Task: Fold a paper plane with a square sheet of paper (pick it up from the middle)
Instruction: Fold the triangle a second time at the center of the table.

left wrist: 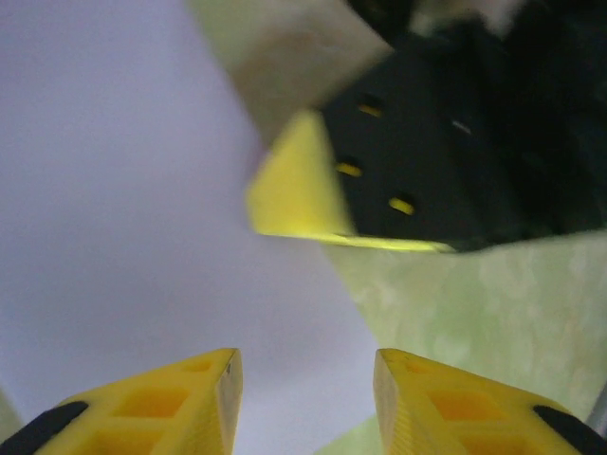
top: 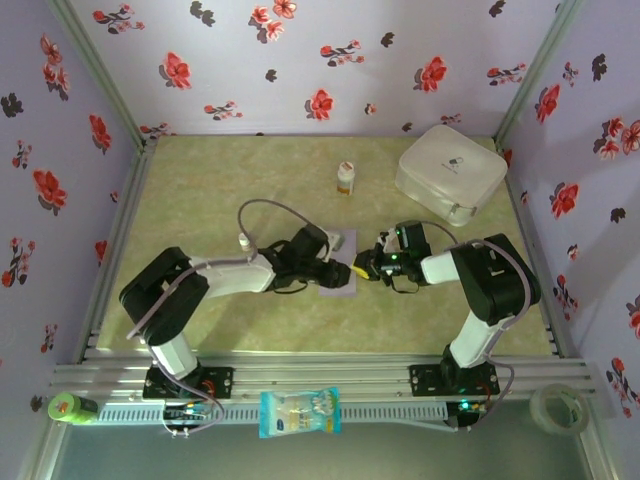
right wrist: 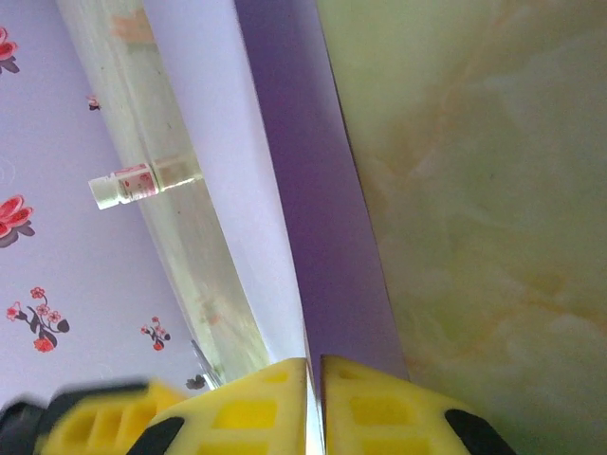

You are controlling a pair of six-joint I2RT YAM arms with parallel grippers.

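Paper (top: 340, 284) lies at the middle of the table (top: 220, 190), between two grippers. We see the left gripper (left wrist: 303, 370) low over its lavender surface, fingers apart, holding nothing. The right gripper (right wrist: 314, 368) is closed on the paper's right edge. A small bottle (top: 345, 180) stands upright beyond it.

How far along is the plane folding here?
Early: no dart shape yet. The square sheet of paper lies on the table. In hand: the right gripper pinches one lifted edge; the left gripper hovers open above the sheet. The folds remain.
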